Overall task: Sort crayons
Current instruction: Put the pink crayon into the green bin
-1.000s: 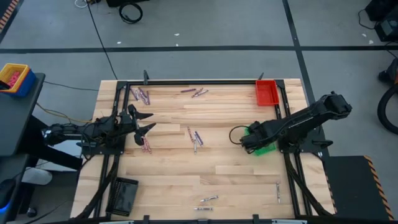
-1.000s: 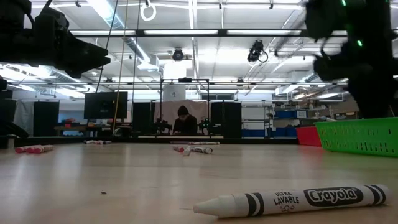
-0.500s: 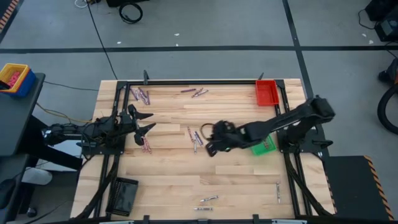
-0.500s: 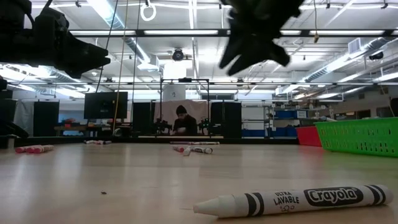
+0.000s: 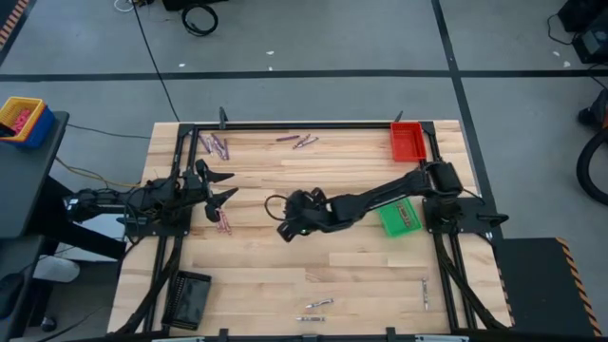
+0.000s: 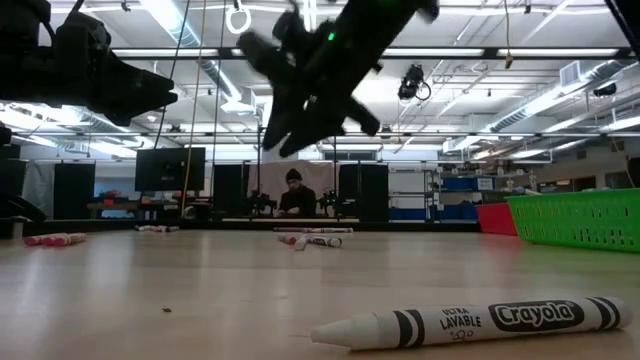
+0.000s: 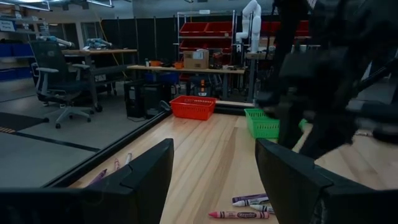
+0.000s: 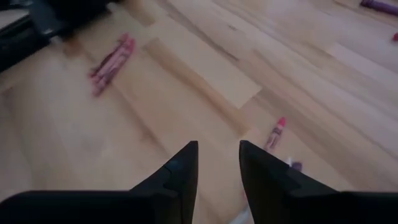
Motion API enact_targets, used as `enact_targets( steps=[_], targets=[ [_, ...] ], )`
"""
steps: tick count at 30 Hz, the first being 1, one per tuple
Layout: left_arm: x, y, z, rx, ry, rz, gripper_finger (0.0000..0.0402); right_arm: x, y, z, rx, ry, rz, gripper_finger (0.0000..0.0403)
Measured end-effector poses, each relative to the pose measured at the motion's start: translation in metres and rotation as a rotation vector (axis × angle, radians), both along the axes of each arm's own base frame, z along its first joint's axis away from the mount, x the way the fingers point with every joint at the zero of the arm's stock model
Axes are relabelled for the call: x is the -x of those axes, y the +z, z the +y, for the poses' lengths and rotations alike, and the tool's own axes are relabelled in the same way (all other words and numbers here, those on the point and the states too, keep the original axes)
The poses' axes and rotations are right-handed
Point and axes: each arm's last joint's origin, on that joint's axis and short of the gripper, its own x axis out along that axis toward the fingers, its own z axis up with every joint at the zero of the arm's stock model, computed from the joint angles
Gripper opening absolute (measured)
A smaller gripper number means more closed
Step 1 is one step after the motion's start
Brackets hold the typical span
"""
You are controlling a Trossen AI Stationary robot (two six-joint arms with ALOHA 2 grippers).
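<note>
Your right gripper (image 5: 288,226) hangs spread and empty over the mid-table crayons (image 8: 275,134), likely to pick one; the left gripper (image 5: 220,186) waits spread.

— How many trays?
— Three: one red tray (image 5: 407,141); one green tray (image 5: 399,218); one black tray (image 5: 191,297).
— Grippers?
— Two: left gripper (image 5: 220,188); right gripper (image 5: 288,223).
— Crayons (image 5: 218,145)?
— Four clusters and a few lone sticks from above; the total is too small to tell.

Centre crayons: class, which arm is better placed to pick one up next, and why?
Right. Its open right gripper is above the centre crayons, while the left gripper waits by the table's left edge.
</note>
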Motion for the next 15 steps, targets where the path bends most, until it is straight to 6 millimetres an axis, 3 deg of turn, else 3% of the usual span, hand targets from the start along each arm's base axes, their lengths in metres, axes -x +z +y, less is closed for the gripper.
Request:
enact_targets(
  steps=[9,15],
  targets=[
    [0.000,0.000,0.000,0.000,0.000,0.000,0.0240,-0.012,-0.056,-0.038,0.042,-0.130,0.114,0.0126],
    [0.000,0.000,0.000,0.000,0.000,0.000,0.0240,-0.012,-0.061,-0.047,0.089,-0.154,0.134,0.0126]
  ],
)
